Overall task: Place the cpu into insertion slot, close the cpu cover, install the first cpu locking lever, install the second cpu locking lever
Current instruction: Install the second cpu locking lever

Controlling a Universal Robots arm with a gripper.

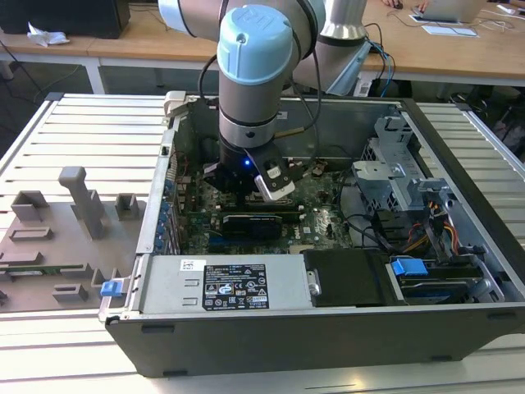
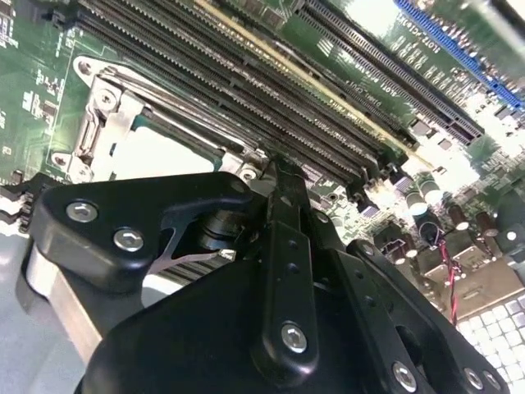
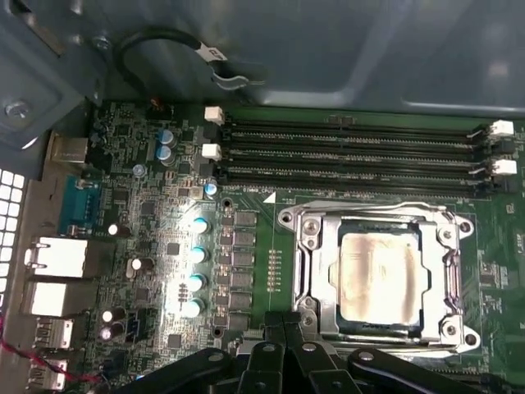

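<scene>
I find the chip (image 3: 380, 275) seated under its thin, bendable frame (image 3: 447, 271), best pressed at the rim; pincer (image 3: 283, 328) pressed together, empty, beside it.

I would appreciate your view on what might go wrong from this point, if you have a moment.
The claw hovers at the edge of the cpu cover, so a slight misalignment might scrape the frame or the cpu. The memory slots run close beside the socket, so a sideways slip could catch them.
</scene>
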